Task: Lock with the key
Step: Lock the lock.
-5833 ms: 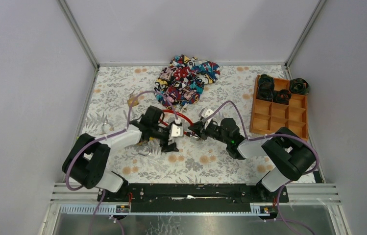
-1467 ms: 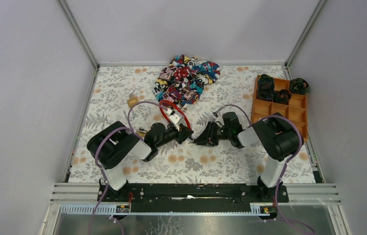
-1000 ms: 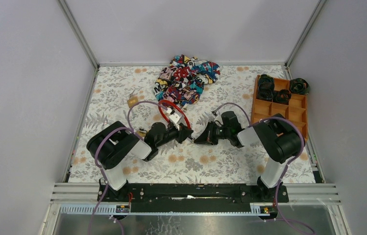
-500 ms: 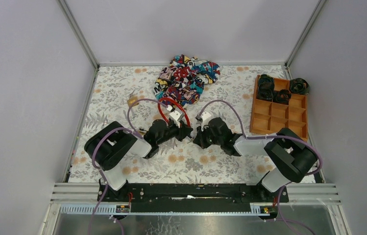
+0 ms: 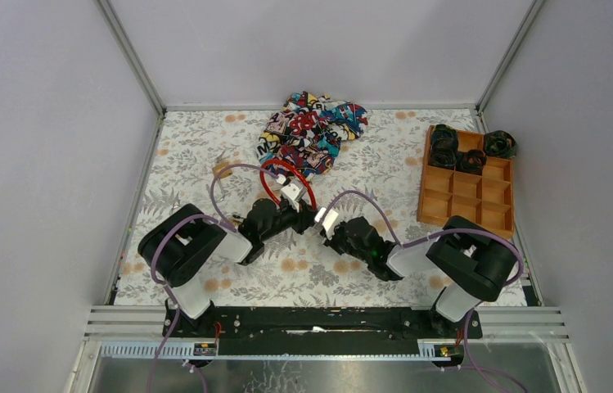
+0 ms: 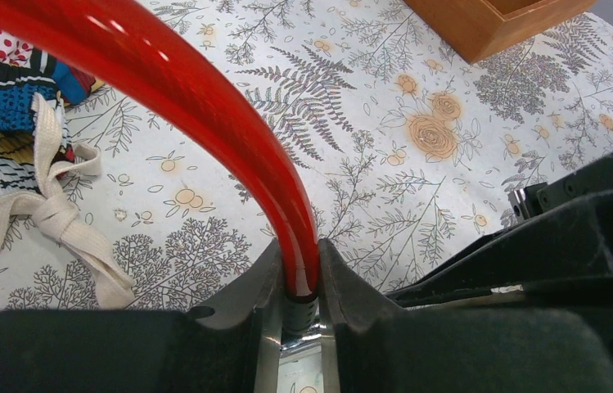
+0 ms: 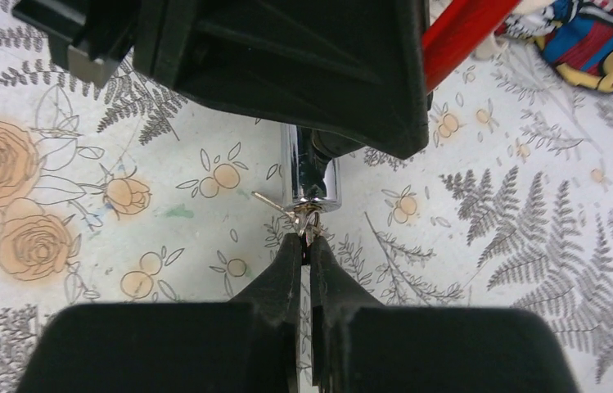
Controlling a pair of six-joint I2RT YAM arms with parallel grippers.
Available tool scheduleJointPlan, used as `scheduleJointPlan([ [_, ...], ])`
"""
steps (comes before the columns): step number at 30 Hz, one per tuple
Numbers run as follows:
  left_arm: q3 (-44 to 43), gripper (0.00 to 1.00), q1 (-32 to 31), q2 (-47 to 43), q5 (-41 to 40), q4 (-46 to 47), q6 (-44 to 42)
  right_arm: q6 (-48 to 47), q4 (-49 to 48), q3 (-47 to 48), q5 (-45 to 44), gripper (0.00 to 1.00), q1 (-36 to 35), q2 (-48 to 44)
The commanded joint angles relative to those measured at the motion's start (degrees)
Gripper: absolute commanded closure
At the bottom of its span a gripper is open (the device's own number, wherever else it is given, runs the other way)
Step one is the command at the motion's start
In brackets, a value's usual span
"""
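The left gripper (image 6: 296,274) clamps the red cable lock (image 6: 205,98) at its chrome barrel (image 7: 311,176), over the table (image 7: 491,246) — the right gripper (image 7: 304,254), pinched tight on the key (image 7: 307,223), holds it at the barrel's end.

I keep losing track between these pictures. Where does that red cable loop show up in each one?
Top external: the red cable loop lies mid-table, just in front of the colourful cloth.
Left wrist: it sweeps from the top left down to the centre.
Right wrist: only a short stretch shows, at the top right.
Shared landmark: the colourful cloth.
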State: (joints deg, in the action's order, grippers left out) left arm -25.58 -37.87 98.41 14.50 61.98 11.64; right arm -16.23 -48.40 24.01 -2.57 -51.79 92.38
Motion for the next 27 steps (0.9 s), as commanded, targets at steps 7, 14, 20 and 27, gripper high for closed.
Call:
scheduleJointPlan([
  [7, 1.6, 1.00, -0.3, 0.5, 1.4, -4.4, -1.2, -11.5, -2.1, 2.6, -5.2, 1.00, -1.3, 4.5],
  [14, 4.6, 1.00, -0.2, 0.1, -1.4, -1.6, -5.4, -6.2, 5.0, 1.7, -4.5, 1.00, -1.3, 1.2],
  [20, 4.6, 1.00, -0.2, -0.1, -0.7, -0.9, -4.6, -4.3, 7.9, 2.5, -3.5, 1.00, -1.3, 2.5],
  [27, 5.5, 1.00, -0.1, -1.0, -0.7, -1.1, -7.6, -2.6, 12.8, 2.0, -1.9, 1.00, -1.3, 1.4],
])
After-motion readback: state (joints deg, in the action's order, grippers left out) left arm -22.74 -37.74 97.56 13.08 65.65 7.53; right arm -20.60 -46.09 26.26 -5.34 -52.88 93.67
